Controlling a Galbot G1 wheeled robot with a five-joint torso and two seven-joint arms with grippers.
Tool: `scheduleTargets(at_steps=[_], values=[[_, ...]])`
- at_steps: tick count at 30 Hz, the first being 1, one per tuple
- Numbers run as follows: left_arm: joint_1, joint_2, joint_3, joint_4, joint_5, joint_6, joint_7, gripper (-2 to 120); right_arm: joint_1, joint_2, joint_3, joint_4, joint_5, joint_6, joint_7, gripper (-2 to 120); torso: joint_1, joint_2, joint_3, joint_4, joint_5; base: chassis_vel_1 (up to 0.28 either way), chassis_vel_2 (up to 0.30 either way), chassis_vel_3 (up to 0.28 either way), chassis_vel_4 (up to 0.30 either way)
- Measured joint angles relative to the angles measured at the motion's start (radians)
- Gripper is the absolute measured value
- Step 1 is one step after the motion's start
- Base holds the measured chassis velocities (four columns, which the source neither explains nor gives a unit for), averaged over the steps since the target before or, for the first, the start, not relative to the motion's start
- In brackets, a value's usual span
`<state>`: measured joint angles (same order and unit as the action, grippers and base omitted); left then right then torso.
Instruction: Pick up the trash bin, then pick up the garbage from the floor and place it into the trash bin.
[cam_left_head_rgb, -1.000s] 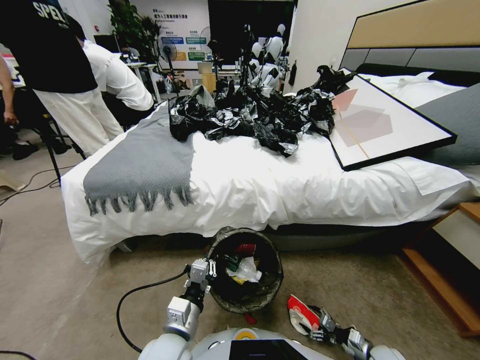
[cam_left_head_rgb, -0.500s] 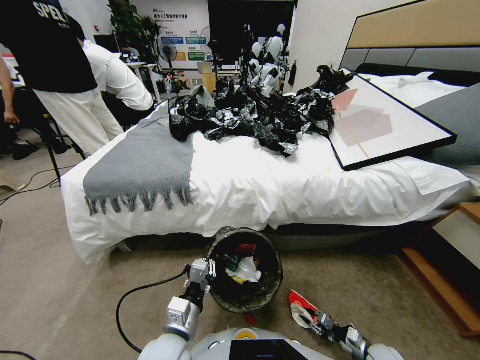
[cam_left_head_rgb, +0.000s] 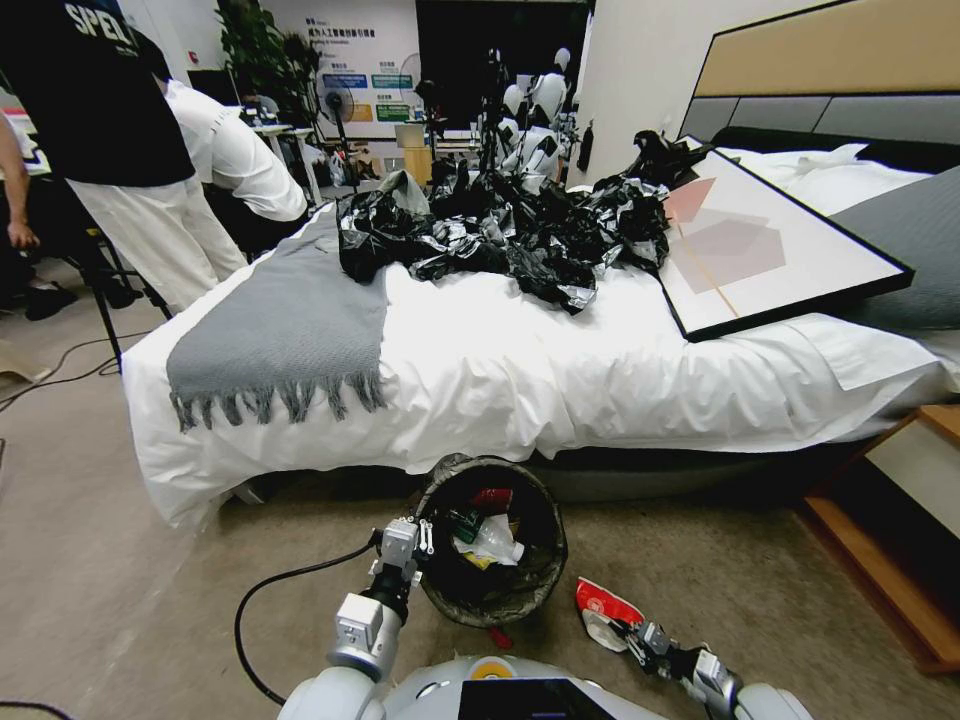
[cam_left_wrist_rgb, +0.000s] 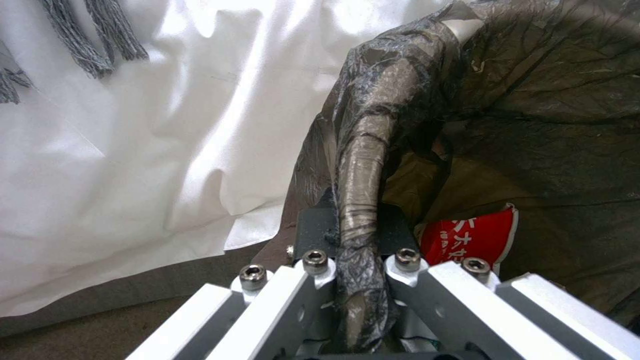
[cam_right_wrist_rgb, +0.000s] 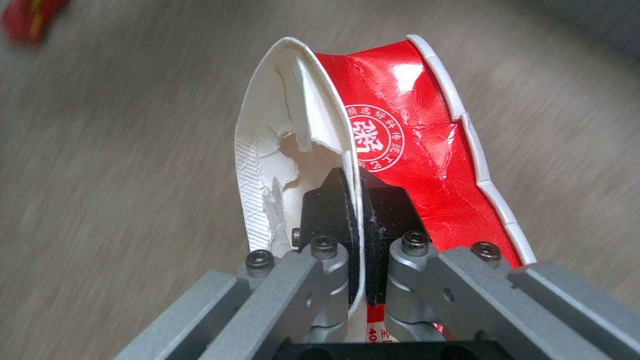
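Your left gripper (cam_left_head_rgb: 424, 540) clamped on the bag-lined rim of the trash bin (cam_left_head_rgb: 545, 560), bin tilted by the bed (cam_left_head_rgb: 480, 370), your right gripper (cam_left_head_rgb: 628, 632) pinching a torn red-and-white paper cup (cam_left_head_rgb: 603, 610) just above the floor (cam_left_head_rgb: 120, 590), right of the bin.

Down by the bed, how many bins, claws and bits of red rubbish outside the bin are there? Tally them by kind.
Bins: 1, the trash bin.
Claws: 2, the left claw shut on the bin's rim and the right claw shut on rubbish.
Red rubbish outside the bin: 2, the red-and-white piece in the right claw and the small red scrap on the floor.
Total: 5
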<state>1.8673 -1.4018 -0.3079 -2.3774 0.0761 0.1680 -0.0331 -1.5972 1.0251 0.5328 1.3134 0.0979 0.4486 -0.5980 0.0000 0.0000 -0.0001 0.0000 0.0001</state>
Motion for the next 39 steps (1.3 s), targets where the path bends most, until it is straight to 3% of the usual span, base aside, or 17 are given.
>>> scheduleTargets(at_steps=[12,15,19,22,30,39], values=[[-0.002,0.001,-0.004,0.004,-0.003,0.002,0.000,1,-0.042,0.042,0.139,0.285,0.248,0.017,0.081,0,0.000,0.000,0.000,0.0000,-0.0001,0.000,0.000,0.000,0.000],[-0.002,0.003,-0.006,0.003,-0.003,0.002,-0.001,1,-0.064,0.050,0.204,0.436,0.339,0.006,0.098,0,0.000,0.000,0.000,0.0000,-0.0001,0.000,0.000,0.000,0.000],[-0.002,0.002,-0.005,0.003,-0.003,0.002,-0.001,1,-0.080,0.055,0.236,0.533,0.387,-0.005,0.103,0,0.000,0.000,0.000,0.0000,-0.0003,0.000,0.000,0.000,0.000],[-0.002,0.001,-0.003,0.008,-0.003,0.002,-0.001,1,-0.107,0.055,0.262,0.712,0.448,-0.014,0.100,0,0.000,0.000,0.000,0.0000,-0.0002,0.000,0.000,0.000,0.000],[-0.005,0.004,-0.002,0.018,-0.005,0.002,-0.001,1,-0.158,0.028,0.195,1.000,0.493,-0.057,0.052,0,0.000,0.000,0.000,-0.0001,-0.0003,0.000,0.000,0.000,0.000],[-0.012,0.006,0.004,0.025,-0.006,0.002,-0.001,1,-0.176,-0.064,0.030,1.030,0.430,-0.117,0.054,0,0.000,0.000,0.000,0.0000,-0.0002,0.000,0.000,0.000,0.000]])
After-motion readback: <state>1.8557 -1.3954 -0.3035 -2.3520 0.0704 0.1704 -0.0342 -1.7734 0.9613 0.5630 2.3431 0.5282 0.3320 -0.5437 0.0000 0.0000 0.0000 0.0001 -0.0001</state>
